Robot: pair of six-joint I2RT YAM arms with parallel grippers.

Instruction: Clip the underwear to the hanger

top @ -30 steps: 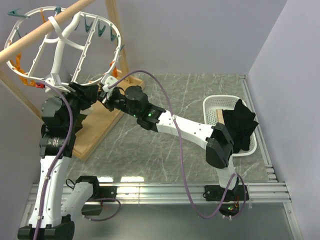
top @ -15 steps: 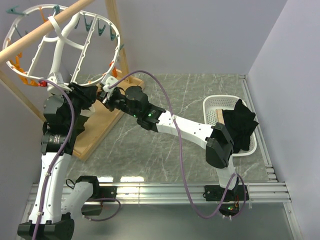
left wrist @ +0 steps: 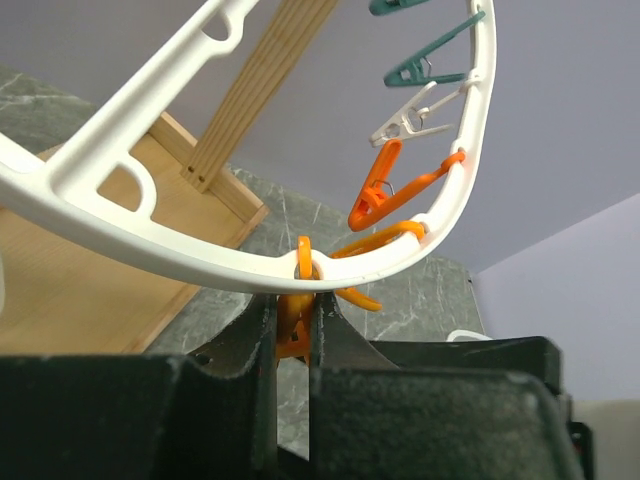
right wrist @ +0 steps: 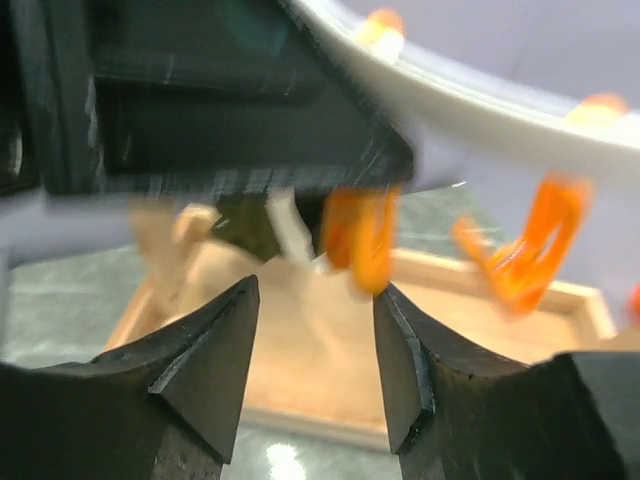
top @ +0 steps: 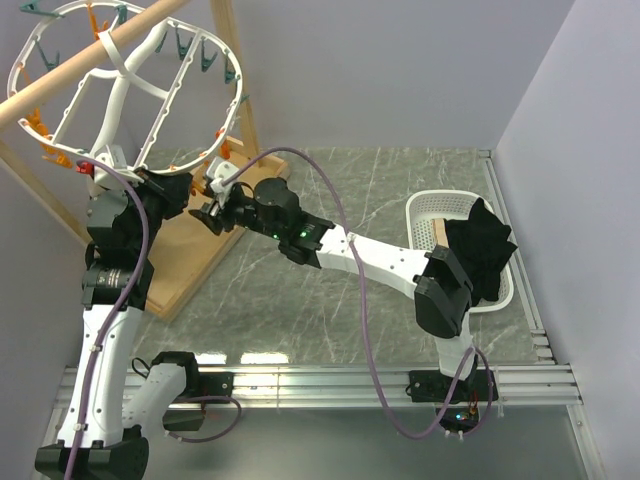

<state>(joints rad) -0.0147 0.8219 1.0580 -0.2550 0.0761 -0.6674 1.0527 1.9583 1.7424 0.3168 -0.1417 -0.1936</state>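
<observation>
**Left gripper pinching an orange pin at the hanger's rim; right gripper apart beside it**

The left gripper [left wrist: 294, 318] has its fingers drawn almost together on an orange clothespin [left wrist: 288, 340] that hangs just under the rim of the hanger [left wrist: 150, 245]. The right gripper [right wrist: 316, 300] stands apart with nothing between its fingers, close in front of the left one.

The right wrist view is smeared. In it, a dark olive scrap with a pale strip, apparently the underwear [right wrist: 250, 225], sits just beside the pinched pin, under the left gripper's black body. Whether the pin bites the cloth cannot be told. From above, both arms cover that spot and the garment cannot be picked out.

The hanger hangs from the wooden pole [top: 60, 85], roughly level, so that its oval face turns toward the overhead camera. Its long axis runs roughly across that view, and its rim is at the left gripper. Well to the right, a black garment [top: 480, 250] spills from a white basket [top: 425, 205].
</observation>
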